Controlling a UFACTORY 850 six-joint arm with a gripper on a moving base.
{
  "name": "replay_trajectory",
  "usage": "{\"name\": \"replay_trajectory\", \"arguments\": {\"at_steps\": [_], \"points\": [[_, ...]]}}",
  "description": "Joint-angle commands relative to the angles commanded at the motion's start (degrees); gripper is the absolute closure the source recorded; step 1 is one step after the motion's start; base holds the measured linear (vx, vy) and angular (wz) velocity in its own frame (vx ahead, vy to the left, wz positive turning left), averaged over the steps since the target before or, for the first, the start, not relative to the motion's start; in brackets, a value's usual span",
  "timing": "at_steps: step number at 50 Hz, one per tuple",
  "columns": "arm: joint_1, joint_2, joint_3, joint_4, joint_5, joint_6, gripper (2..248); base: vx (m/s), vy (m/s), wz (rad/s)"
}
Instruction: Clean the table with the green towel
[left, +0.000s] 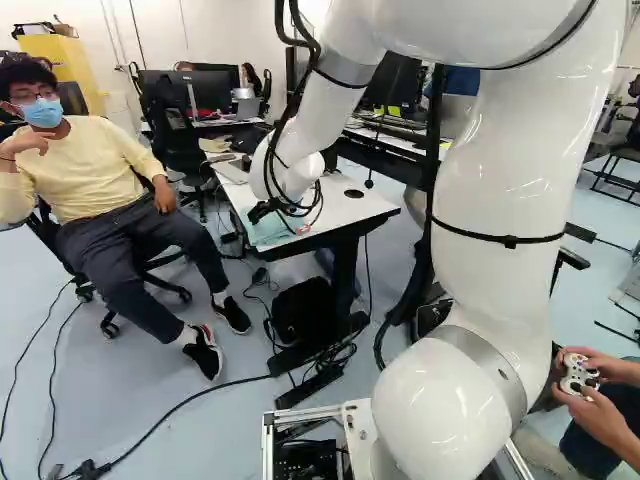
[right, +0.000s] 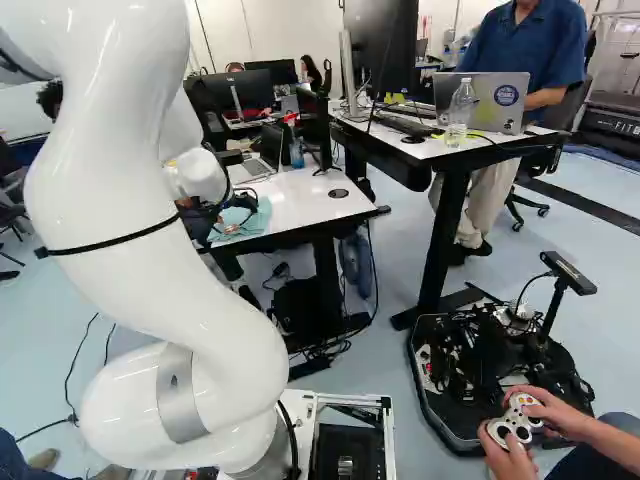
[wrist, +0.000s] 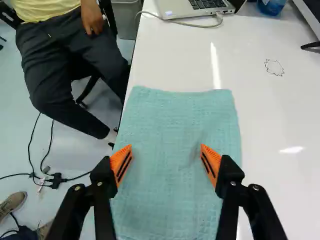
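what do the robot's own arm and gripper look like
The arm is glossy white and rounded, with grey bands at its joints, thin black straps around it and black cables near its far end. The gripper is black with silvery screws; its orange pads are wedge-shaped with dark stripes.

The towel (wrist: 175, 117) lies at the left edge of the table (wrist: 280, 112), with my gripper (left: 262, 211) over it.
Beyond the towel I see, on the same table, a laptop (wrist: 200, 6) with a cable (wrist: 192, 24) on its near side, and farther right a bottle (wrist: 271, 6); a drawn mark (wrist: 274, 67) lies beyond and to the right of the towel, cords (wrist: 57, 179) on the floor to its left, and well apart to its right a second table (right: 430, 148) bears another laptop (right: 508, 108) and another bottle (right: 461, 106).
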Motion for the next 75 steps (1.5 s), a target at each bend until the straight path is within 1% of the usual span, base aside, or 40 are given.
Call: {"name": "replay_trajectory", "arguments": {"at_steps": [3,4,8,9,13,14,18,19,24,25,29,30,34,35,40,41,45,46,50,51,55,56,61,62,66,67,71,72,75], "points": [[0.0,0.0,0.0,0.0,0.2,0.0,57,0.000,0.000,0.000],[0.0,0.0,0.0,0.0,0.2,0.0,69,0.000,0.000,0.000],[0.0,0.0,0.0,0.0,0.5,0.0,69,0.000,0.000,0.000],[0.0,0.0,0.0,0.0,0.6,0.0,82,0.000,0.000,0.000],[0.0,0.0,0.0,0.0,0.9,0.0,82,0.000,0.000,0.000],[0.0,0.0,0.0,0.0,1.0,0.0,94,0.000,0.000,0.000],[0.0,0.0,0.0,0.0,1.1,0.0,94,0.000,0.000,0.000],[0.0,0.0,0.0,0.0,1.2,0.0,106,0.000,0.000,0.000],[0.0,0.0,0.0,0.0,1.2,0.0,106,0.000,0.000,0.000],[0.0,0.0,0.0,0.0,1.2,0.0,118,0.000,0.000,0.000],[0.0,0.0,0.0,0.0,1.2,0.0,118,0.000,0.000,0.000],[0.0,0.0,0.0,0.0,1.2,0.0,131,0.000,0.000,0.000],[0.0,0.0,0.0,0.0,1.2,0.0,131,0.000,0.000,0.000],[0.0,0.0,0.0,0.0,1.2,0.0,142,0.000,0.000,0.000],[0.0,0.0,0.0,0.0,1.2,0.0,142,0.000,0.000,0.000],[0.0,0.0,0.0,0.0,1.2,0.0,154,0.000,0.000,0.000],[0.0,0.0,0.0,0.0,1.2,0.0,154,0.000,0.000,0.000],[0.0,0.0,0.0,0.0,1.2,0.0,166,0.000,0.000,0.000],[0.0,0.0,0.0,0.0,1.3,0.0,166,0.000,0.000,0.000],[0.0,0.0,0.0,0.0,1.4,0.0,178,0.000,0.000,0.000],[0.0,0.0,0.0,0.0,1.5,0.0,178,0.000,0.000,0.000],[0.0,0.0,0.0,0.0,1.6,0.0,190,0.000,0.000,0.000],[0.0,0.0,0.0,0.0,1.8,0.0,190,0.000,0.000,0.000],[0.0,0.0,0.0,0.0,1.8,0.0,200,0.000,0.000,0.000],[0.0,0.0,0.0,0.0,1.8,0.0,200,0.000,0.000,0.000],[0.0,0.0,0.0,0.0,1.8,0.0,207,0.000,0.000,0.000],[0.0,0.0,0.0,0.0,1.8,0.0,207,0.000,0.000,0.000],[0.0,0.0,0.0,0.0,1.8,0.0,214,0.000,0.000,0.000],[0.0,0.0,0.0,0.0,1.8,0.0,214,0.000,0.000,0.000]]}}
